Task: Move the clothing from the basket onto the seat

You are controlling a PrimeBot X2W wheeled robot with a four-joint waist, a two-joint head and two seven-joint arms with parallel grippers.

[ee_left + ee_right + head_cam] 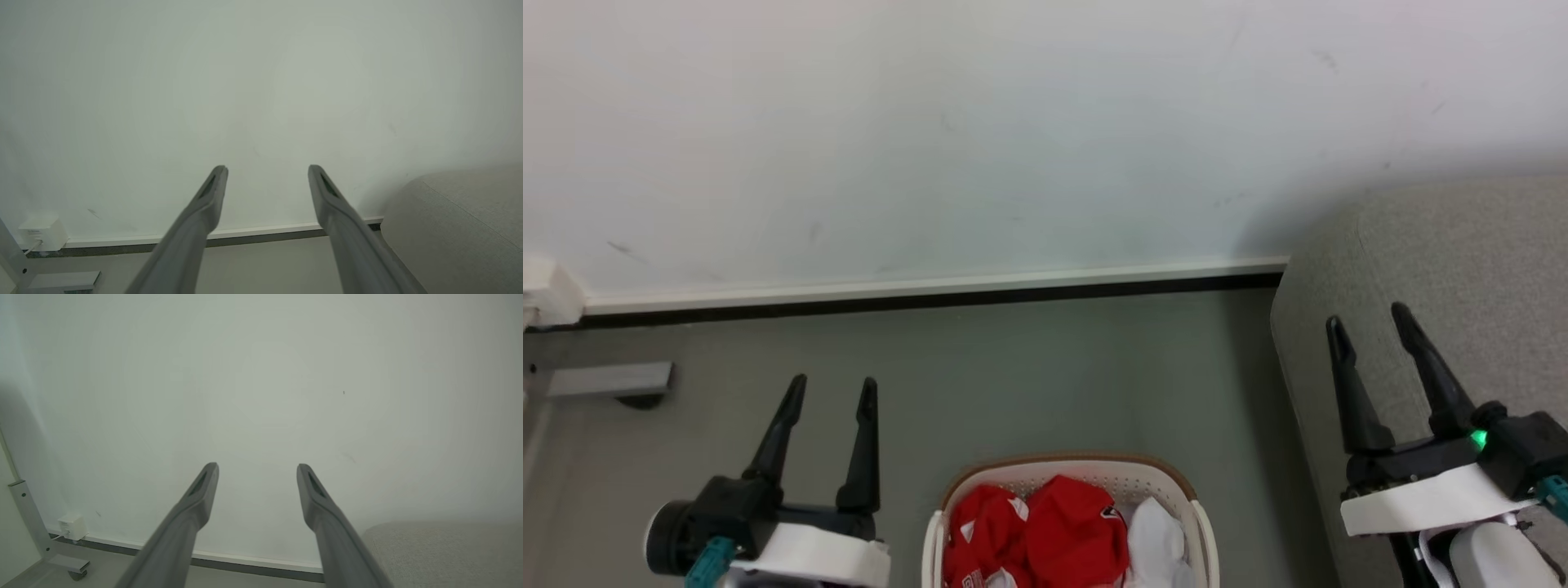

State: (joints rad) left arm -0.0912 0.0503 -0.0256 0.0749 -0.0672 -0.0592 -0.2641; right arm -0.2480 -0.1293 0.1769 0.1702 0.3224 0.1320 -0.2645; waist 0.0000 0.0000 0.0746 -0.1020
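- Far left in my head view, a small white box [547,294] sits at the foot of the wall [1013,122]. Just below it a grey metal foot [609,380] lies on the grey floor [1045,376].
- My left gripper [833,381] hovers over bare floor at the lower left, fingers spread apart with nothing between them. It is to the left of the basket and clear of it.
- In the left wrist view that gripper [267,168] points at the wall, jaws wide and empty. The white box [43,232] is low on the left and the seat [461,228] low on the right.
- The basket [1066,463] stands on the floor at bottom centre, between my two grippers, cut off by the bottom edge.
- The clothing [1074,523] lies bunched inside the basket. A white cloth [1160,539] lies against its right side.
- My right gripper [1367,316] is raised in front of the seat's rounded left end, fingers parted and holding nothing.
- In the right wrist view the gripper [257,466] faces the wall, open and empty, with the seat [441,551] at lower right and a caster-footed metal leg [67,563] at lower left.
- The seat [1462,269] fills the right side, against the wall, just right of the basket. I see no red fabric on the part in view.
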